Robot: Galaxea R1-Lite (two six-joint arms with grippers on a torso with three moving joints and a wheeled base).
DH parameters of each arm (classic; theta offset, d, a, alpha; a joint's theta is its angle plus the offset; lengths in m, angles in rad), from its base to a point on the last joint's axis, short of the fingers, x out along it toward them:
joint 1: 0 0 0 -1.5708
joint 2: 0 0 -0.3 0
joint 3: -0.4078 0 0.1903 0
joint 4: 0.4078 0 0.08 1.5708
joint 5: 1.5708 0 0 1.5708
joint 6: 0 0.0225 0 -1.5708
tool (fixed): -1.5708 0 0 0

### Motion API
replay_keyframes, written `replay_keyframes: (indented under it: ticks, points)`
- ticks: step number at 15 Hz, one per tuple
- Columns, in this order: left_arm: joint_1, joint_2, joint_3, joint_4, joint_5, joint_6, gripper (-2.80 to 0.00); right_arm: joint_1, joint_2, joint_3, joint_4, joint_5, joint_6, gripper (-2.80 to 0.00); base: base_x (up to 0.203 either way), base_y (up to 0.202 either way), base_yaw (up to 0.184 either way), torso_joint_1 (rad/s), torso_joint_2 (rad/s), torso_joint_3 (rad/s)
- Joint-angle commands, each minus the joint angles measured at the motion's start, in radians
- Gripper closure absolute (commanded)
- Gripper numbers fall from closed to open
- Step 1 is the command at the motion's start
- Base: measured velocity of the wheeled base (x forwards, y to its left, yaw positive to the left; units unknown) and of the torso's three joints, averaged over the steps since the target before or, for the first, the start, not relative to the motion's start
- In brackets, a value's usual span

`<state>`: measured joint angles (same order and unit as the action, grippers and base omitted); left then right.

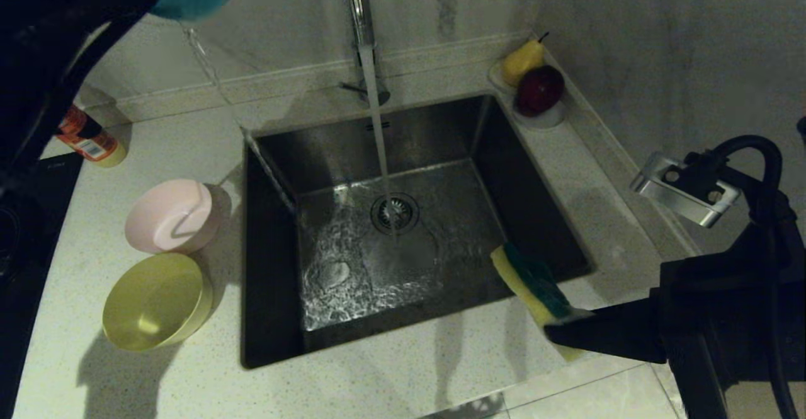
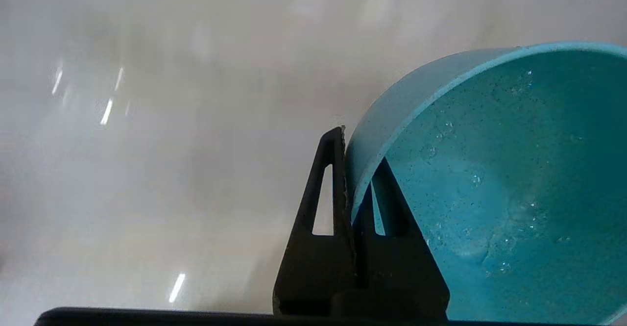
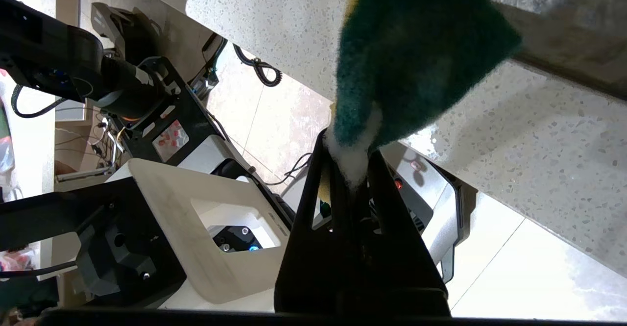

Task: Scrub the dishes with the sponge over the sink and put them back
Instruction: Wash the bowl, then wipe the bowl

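1. The teal bowl (image 2: 490, 169) is pinched by its rim in the left gripper (image 2: 353, 188), held high at the top-left of the head view; a thin stream of water (image 1: 208, 72) is poured from it toward the sink (image 1: 415, 230).
2. The sponge (image 1: 535, 283) is clamped in the right gripper (image 3: 350, 169), over the sink's near-right corner.
3. The pink bowl (image 1: 171, 215) & yellow bowl (image 1: 157, 301) are seen upright on the counter (image 1: 157, 142), left of the sink.
4. Tap water (image 1: 376, 123) is running to the drain (image 1: 395, 213).

Brushed steel sink (image 1: 441, 132), speckled countertop (image 1: 189, 381)
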<state>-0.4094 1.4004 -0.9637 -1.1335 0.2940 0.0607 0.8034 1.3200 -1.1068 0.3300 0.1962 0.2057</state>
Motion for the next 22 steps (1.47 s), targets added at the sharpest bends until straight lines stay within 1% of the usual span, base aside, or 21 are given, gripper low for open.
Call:
replay_keyframes:
  ticks: [1,2,3,4,5,6,7,9,10,11,12,13,14,17,19,22]
  points:
    - [0.001,0.0,0.029,0.185,0.038,-0.061,0.0,0.005,-0.005,-0.004,0.001,0.003,-0.002,0.0,0.0,0.0,0.0,0.0,0.0,0.0]
    - [0.002,-0.001,0.046,0.283,0.041,-0.123,0.0,0.008,-0.006,-0.002,0.002,0.012,0.0,0.0,0.0,0.0,0.0,0.0,0.0,0.0]
    - [0.002,-0.001,0.063,0.411,0.037,-0.163,0.0,0.008,-0.005,-0.006,0.003,0.027,0.0,0.0,0.0,0.0,0.0,0.0,0.0,0.0]
    - [0.002,0.0,0.073,0.541,0.025,-0.192,0.0,0.01,-0.003,-0.018,0.003,0.046,0.002,0.0,0.0,0.0,0.0,0.0,0.0,0.0]
    - [0.001,0.002,0.079,0.643,0.015,-0.218,0.0,0.014,0.002,-0.027,0.003,0.057,0.009,0.0,0.0,0.0,0.0,0.0,0.0,0.0]
    - [0.001,0.003,0.082,0.711,0.009,-0.255,0.0,0.032,0.006,-0.055,0.008,0.067,0.017,0.0,0.0,0.0,0.0,0.0,0.0,0.0]
    - [-0.001,0.003,0.093,0.749,0.007,-0.289,0.0,0.052,0.02,-0.086,0.017,0.072,0.023,0.0,0.0,0.0,0.0,0.0,0.0,0.0]
    - [-0.007,0.001,0.105,0.804,0.005,-0.311,0.0,0.061,0.044,-0.122,0.033,0.075,0.031,0.0,0.0,0.0,0.0,0.0,0.0,0.0]
    - [-0.027,-0.002,0.106,0.868,0.004,-0.343,0.0,0.063,0.058,-0.161,0.049,0.076,0.046,0.0,0.0,0.0,0.0,0.0,0.0,0.0]
    - [-0.052,-0.003,0.096,0.929,0.004,-0.392,0.0,0.064,0.078,-0.207,0.065,0.081,0.074,0.0,0.0,0.0,0.0,0.0,0.0,0.0]
    - [-0.069,-0.002,0.079,0.97,0.004,-0.423,0.0,0.065,0.099,-0.248,0.08,0.093,0.099,0.0,0.0,0.0,0.0,0.0,0.0,0.0]
    - [-0.081,0.0,0.069,0.996,0.002,-0.441,0.0,0.065,0.125,-0.294,0.099,0.111,0.123,0.0,0.0,0.0,0.0,0.0,0.0,0.0]
    - [-0.091,-0.001,0.063,1.005,-0.012,-0.459,0.0,0.065,0.153,-0.345,0.127,0.13,0.147,0.0,0.0,0.0,0.0,0.0,0.0,0.0]
    - [-0.095,-0.02,0.062,1.017,-0.136,-0.517,0.0,0.065,0.246,-0.52,0.249,0.183,0.217,0.0,0.0,0.0,0.0,0.0,0.0,0.0]
    - [-0.1,-0.024,0.062,1.033,-0.154,-0.524,0.0,0.065,0.314,-0.64,0.335,0.211,0.272,0.0,0.0,0.0,0.0,0.0,0.0,0.0]
    - [-0.12,-0.003,0.051,1.035,-0.148,-0.519,0.0,0.071,0.422,-0.795,0.413,0.234,0.389,0.0,0.0,0.0,0.0,0.0,0.0,0.0]
